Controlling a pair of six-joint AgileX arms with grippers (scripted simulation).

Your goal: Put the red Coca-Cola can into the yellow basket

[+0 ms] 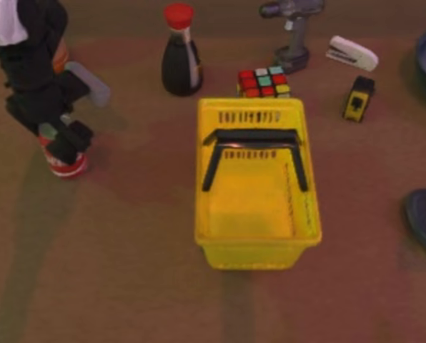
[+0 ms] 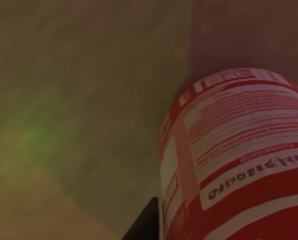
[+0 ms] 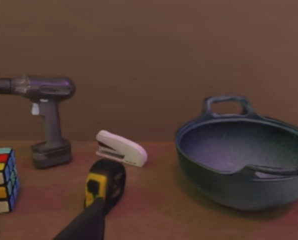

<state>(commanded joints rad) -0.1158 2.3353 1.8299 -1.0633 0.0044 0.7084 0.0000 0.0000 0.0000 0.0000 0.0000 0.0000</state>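
red coca-cola can (image 1: 66, 163) stands on the table (image 1: 127, 286) at the top view's left side, well apart from the yellow basket (image 1: 257, 246) that sits near the middle. the left gripper (image 1: 64, 143) is down over the can's top, its dark fingers on either side of the can and hiding most of it; only the lower red and white band shows below them. they seem to be pinching the can, though the contact itself is covered by the gripper body. in the left wrist view the can (image 2: 239, 160) fills one side of the picture, its white label text close up, with a dark finger (image 2: 144, 222) edge just beside its wall.

the basket is upright, open side up, with its black handles (image 1: 254, 136) folded across the far half. behind it stand a dark soy-sauce bottle (image 1: 181, 61) with a red cap, a colour cube (image 1: 264, 81) just touching the basket's far rim, a power drill (image 1: 293, 36), a white stapler (image 1: 352, 53) and a yellow and black tape measure (image 1: 358, 98).

the right arm is parked at the table's right edge. its wrist view shows the drill (image 3: 44, 117), stapler (image 3: 120, 148), tape measure (image 3: 105, 182), cube (image 3: 1, 179) and a dark pot (image 3: 244, 160); i cannot tell how the right fingers stand.
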